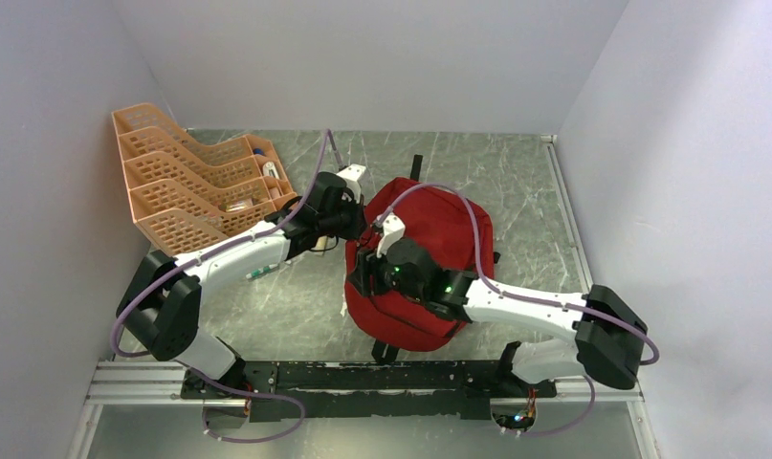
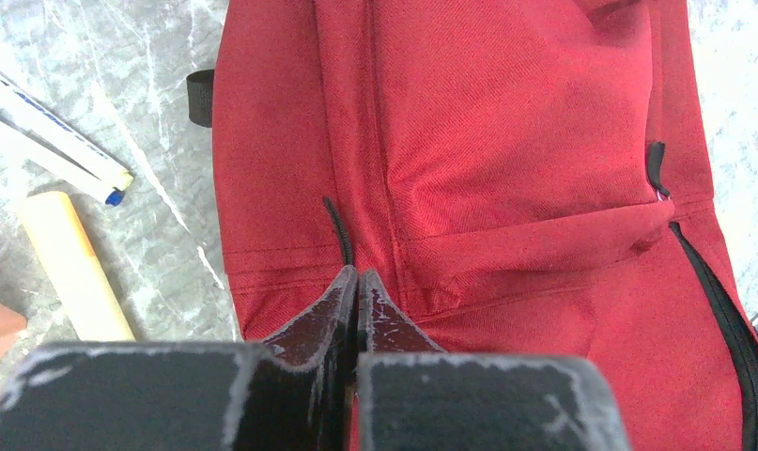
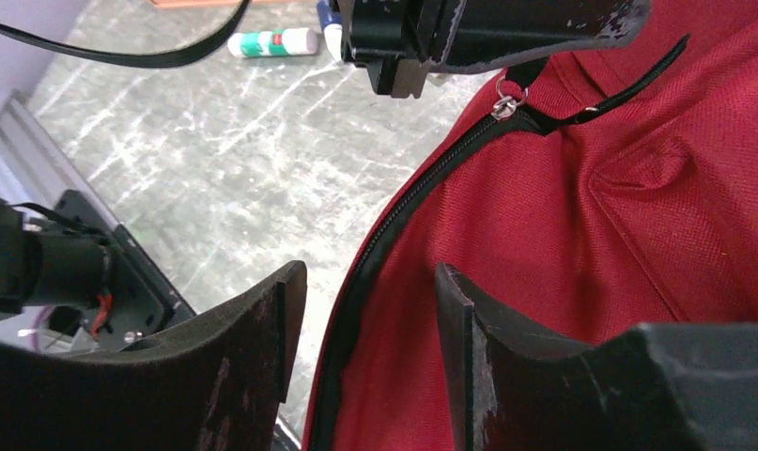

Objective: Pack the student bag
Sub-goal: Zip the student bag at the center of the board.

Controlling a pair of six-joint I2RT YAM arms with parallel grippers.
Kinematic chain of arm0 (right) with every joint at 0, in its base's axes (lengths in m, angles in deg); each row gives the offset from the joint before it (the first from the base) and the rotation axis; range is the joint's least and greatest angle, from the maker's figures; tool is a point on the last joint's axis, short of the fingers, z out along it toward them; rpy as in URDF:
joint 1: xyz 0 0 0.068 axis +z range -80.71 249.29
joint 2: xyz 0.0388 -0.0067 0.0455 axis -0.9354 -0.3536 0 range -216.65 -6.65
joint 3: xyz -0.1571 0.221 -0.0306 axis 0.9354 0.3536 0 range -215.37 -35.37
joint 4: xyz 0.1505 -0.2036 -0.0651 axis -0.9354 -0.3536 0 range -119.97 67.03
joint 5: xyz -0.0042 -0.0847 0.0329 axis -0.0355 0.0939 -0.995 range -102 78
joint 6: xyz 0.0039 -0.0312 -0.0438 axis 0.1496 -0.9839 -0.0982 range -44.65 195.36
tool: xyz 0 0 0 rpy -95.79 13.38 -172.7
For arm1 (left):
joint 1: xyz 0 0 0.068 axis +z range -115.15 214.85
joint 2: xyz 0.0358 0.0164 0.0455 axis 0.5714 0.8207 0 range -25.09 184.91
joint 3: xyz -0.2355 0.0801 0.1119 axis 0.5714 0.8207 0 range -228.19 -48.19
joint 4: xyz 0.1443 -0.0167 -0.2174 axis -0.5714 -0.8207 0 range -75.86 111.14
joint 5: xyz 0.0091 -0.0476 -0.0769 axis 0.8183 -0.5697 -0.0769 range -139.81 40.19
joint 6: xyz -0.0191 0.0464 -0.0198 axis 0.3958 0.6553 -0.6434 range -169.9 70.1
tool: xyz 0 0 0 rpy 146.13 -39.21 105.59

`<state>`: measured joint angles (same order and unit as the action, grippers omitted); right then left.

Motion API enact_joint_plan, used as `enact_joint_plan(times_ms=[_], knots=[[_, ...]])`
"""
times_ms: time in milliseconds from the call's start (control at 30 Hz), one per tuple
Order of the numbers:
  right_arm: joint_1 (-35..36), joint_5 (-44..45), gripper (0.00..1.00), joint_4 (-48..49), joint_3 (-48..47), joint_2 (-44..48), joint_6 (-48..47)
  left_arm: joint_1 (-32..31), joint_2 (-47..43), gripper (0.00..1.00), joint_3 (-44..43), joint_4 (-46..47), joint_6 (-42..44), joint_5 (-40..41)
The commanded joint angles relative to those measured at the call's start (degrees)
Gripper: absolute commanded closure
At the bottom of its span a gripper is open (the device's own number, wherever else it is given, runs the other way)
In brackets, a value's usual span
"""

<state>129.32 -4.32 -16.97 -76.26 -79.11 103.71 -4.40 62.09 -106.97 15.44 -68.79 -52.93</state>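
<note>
Top external view: large soft red fabric backpack (image 1: 453, 225) lay flat on the grey-green marbled surface (image 1: 525, 182), a bit right of centre, black straps (image 1: 417, 164) poking out at its far and near ends. Orange plastic tray rack (image 1: 186, 191) stood at far left by the wall, apart from the backpack. Both arms reached in over the backpack's left side. At the far-left edge sat the left hand (image 1: 355, 228). Just near of it, over the left rim, was the right hand (image 1: 363, 274).

Left wrist view: fingers (image 2: 318, 315) of the left hand were pressed together, tips against the red fabric by a seam. Thin black pull cord (image 2: 335, 225) ran down to the fingertips. Could not tell whether the cord was pinched. Front pocket seam crossed the fabric, with a black pocket zipper (image 2: 722, 301) at the right. On the surface beside the backpack lay two white pens with blue print (image 2: 55, 122), side by side. A pale yellow stick (image 2: 74, 268) lay close to them.

Right wrist view: fingers (image 3: 262, 348) of the right hand stood apart, not clamped on anything. Black zipper track (image 3: 394, 216) along the backpack's edge ran up between them. Red fabric lay by the right finger, bare surface by the left one. Small silver zipper slider (image 3: 504, 101) sat at the top of the track, right under the left hand's dark fingers. White and green tube (image 3: 271, 42) lay on the surface beyond.
</note>
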Motion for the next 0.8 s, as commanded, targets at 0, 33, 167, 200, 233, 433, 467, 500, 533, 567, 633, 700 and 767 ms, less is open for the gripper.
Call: enact_joint_plan(times_ms=[0,33,167,200,233,433,467,500,533,567,633,700,767], knots=[[2.3,7.4,0.45,0.59,-2.28,-3.55,-3.98,0.31,-1.75,0.95,-0.23,2.91,-0.26,-1.63],[3.0,9.1,0.47,0.11,-2.83,-4.38,-5.28,0.38,-1.7,0.95,-0.26,2.96,-0.26,-1.75],[5.16,12.8,0.65,2.15,-2.65,-5.05,-8.74,0.23,-1.36,0.95,-0.58,2.8,-0.11,-1.98],[5.4,12.62,0.71,3.36,-2.14,-4.72,-8.96,0.22,-1.27,0.95,-0.69,2.71,-0.09,-1.91],[5.68,12.18,0.79,4.5,-1.58,-4.4,-9.17,0.25,-1.16,0.95,-0.78,2.63,0.03,-1.82],[6.96,6.65,0.97,12.65,2.34,-2.18,-11.74,0.28,0.61,0.95,-1.93,2.31,0.09,-0.63],[7.09,5.27,0.98,14.25,3.27,-1.83,-12.02,0.28,1.18,0.95,-2.32,2.35,0.01,-0.37],[7.11,4.07,0.98,15.49,4.17,-1.61,-12.0,0.25,1.85,0.95,-2.83,2.38,0.0,-0.12],[7.19,2.71,0.99,16.69,5.08,-1.33,-11.82,0.25,2.58,0.95,-3.38,2.43,0.04,-0.06],[7.2,1.36,1.0,17.47,5.82,-1.16,-11.69,0.27,3.31,0.95,-3.95,2.44,0.1,0.14],[7.4,-1.33,1.0,18.3,6.74,-1.05,-11.57,0.3,4.72,0.95,-5.23,2.35,0.12,0.9],[7.68,-3.42,1.0,18.99,7.77,-0.82,-11.51,0.31,6.11,0.95,-6.59,2.6,0.25,1.98],[7.93,-4.82,1.0,19.89,9.1,-0.22,-11.5,0.31,7.37,0.95,-7.88,2.45,0.54,2.64]])
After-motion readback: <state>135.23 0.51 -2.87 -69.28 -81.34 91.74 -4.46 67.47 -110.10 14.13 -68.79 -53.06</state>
